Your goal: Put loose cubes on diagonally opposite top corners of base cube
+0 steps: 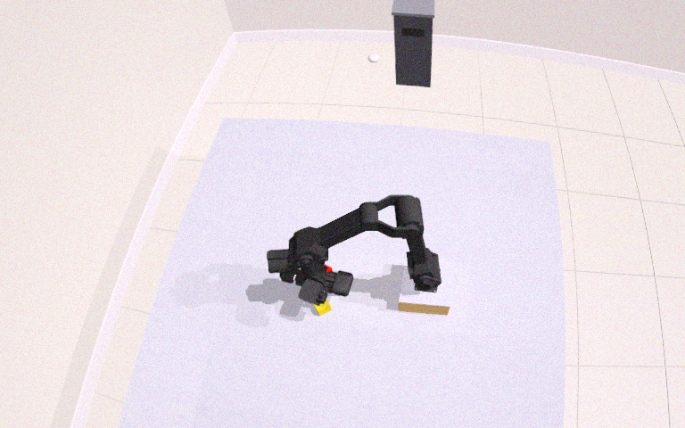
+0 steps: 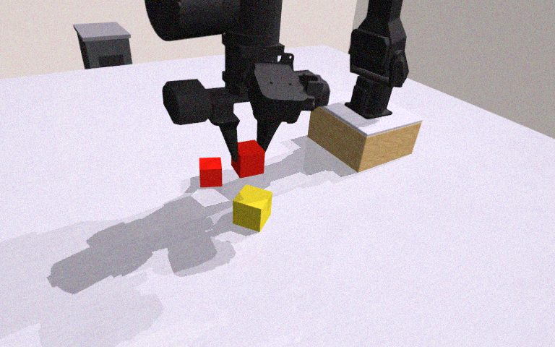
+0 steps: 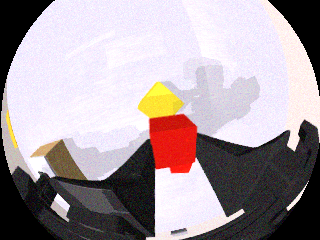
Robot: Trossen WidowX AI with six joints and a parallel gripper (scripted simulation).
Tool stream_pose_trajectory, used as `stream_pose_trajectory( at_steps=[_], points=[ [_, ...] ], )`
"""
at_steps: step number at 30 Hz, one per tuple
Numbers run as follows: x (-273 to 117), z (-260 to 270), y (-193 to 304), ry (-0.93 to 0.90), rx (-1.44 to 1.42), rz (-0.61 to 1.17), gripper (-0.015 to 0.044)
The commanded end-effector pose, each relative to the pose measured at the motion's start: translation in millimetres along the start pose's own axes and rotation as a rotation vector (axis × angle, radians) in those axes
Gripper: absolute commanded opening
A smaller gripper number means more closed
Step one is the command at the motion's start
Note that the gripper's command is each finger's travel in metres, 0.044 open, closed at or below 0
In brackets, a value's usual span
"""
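Red cube (image 2: 248, 160) (image 3: 173, 142) gripped between partly open tool's (image 2: 250, 154) (image 3: 173, 145) fingers.

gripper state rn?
Hand: closed on a red cube, held above the table.

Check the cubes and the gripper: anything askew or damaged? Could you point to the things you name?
Nothing stands out. The gripper (image 2: 249, 154) (image 3: 171, 140) holds a red cube (image 2: 250, 161) (image 3: 173, 142) between its fingers; the other red cube (image 2: 210, 173) and the yellow cube (image 1: 323, 307) (image 2: 249, 208) (image 3: 159, 102) sit flat on the table (image 2: 389, 265), with no visible damage.
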State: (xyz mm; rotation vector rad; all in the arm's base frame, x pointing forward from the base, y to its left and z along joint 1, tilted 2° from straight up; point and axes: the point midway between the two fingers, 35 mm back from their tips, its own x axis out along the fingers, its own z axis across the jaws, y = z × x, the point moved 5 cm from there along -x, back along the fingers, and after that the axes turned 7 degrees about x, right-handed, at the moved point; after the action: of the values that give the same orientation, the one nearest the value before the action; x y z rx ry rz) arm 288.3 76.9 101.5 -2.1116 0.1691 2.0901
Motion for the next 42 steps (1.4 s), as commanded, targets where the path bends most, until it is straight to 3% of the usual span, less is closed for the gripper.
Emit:
stream_pose_trajectory(
  at_steps=[1, 10, 41, 42],
  points=[
    [5, 1, -1, -0.004, -0.006, -0.003, 0.0105],
    [26, 2, -1, -0.004, -0.010, -0.003, 0.0105],
    [28, 2, -1, -0.004, -0.005, -0.003, 0.0105],
    [28, 2, -1, -0.004, -0.005, -0.003, 0.0131]
  ],
)
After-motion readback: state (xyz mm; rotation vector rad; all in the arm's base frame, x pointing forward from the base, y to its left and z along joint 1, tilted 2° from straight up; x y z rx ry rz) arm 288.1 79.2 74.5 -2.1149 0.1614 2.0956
